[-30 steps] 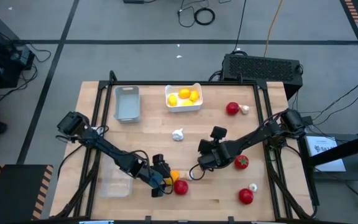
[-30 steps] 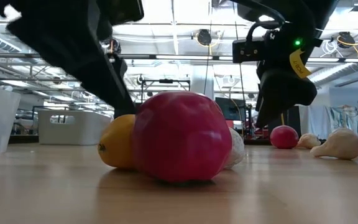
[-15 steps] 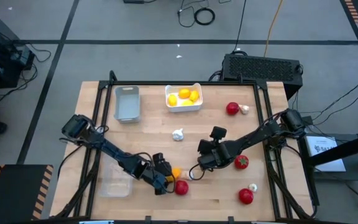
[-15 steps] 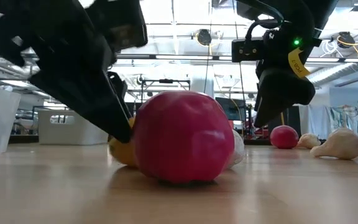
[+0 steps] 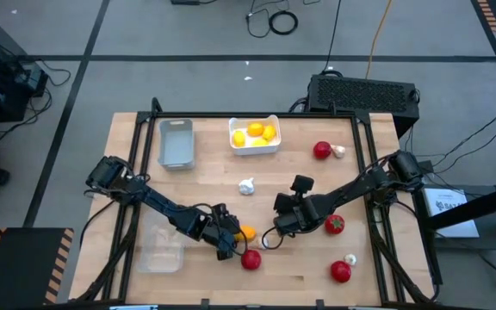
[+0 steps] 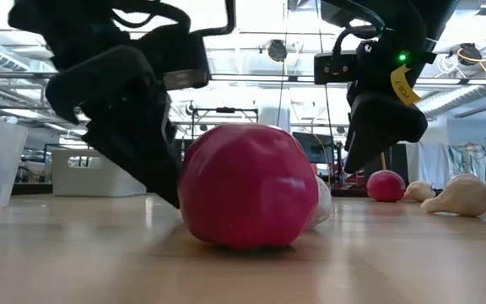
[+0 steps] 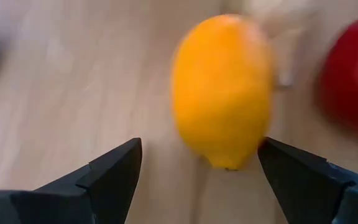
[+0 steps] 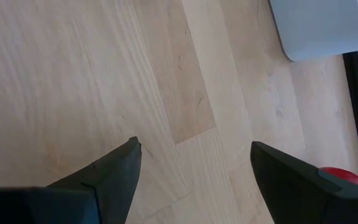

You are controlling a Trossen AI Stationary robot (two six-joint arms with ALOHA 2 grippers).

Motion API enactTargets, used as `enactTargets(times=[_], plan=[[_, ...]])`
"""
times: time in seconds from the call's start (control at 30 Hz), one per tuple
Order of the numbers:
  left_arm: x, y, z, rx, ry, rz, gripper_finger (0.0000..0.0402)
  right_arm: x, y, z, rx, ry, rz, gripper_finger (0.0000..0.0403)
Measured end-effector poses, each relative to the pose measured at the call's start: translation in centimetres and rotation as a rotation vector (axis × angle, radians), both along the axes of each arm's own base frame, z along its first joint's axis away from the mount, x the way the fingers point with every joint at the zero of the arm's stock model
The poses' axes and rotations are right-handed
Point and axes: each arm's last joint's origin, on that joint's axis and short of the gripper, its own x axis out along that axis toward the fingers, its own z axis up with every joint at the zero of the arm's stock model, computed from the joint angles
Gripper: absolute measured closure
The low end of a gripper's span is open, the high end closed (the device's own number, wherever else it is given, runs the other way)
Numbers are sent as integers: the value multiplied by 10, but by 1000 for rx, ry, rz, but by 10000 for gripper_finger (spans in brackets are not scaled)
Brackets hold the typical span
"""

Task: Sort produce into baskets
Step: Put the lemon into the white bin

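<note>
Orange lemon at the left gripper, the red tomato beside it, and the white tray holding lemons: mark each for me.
Orange lemon (image 7: 222,90): left wrist view, middle of its rind.
Red tomato (image 5: 251,259): high view, top of the fruit.
White tray (image 5: 275,126): high view, its right-hand rim.

lemon (image 7: 222,93) fronting spread fingers (image 7: 110,177), tomato (image 7: 353,78) beside

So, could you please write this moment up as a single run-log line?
left claw: open, just short of lemon | right claw: open, waiting mid-table | white basket: holds lemons | grey basket: empty
</note>
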Motion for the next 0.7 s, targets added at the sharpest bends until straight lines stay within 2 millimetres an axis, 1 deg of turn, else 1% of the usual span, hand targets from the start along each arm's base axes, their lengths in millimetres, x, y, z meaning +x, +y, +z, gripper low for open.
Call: enactTargets(times=[0.07, 0.13, 0.27, 0.5, 0.7], plan=[[2, -4, 2, -10, -25, -83, 75, 0, 0, 0, 0, 0, 1, 113], [3, -8, 4, 6, -57, -120, 75, 0, 0, 0, 0, 0, 3, 113], [7, -6, 6, 30, -100, -95, 75, 0, 0, 0, 0, 0, 3, 113], [9, -2, 9, 35, -105, -77, 75, 0, 0, 0, 1, -2, 3, 113], [26, -2, 32, 14, -159, -57, 75, 0, 0, 0, 1, -2, 3, 113]])
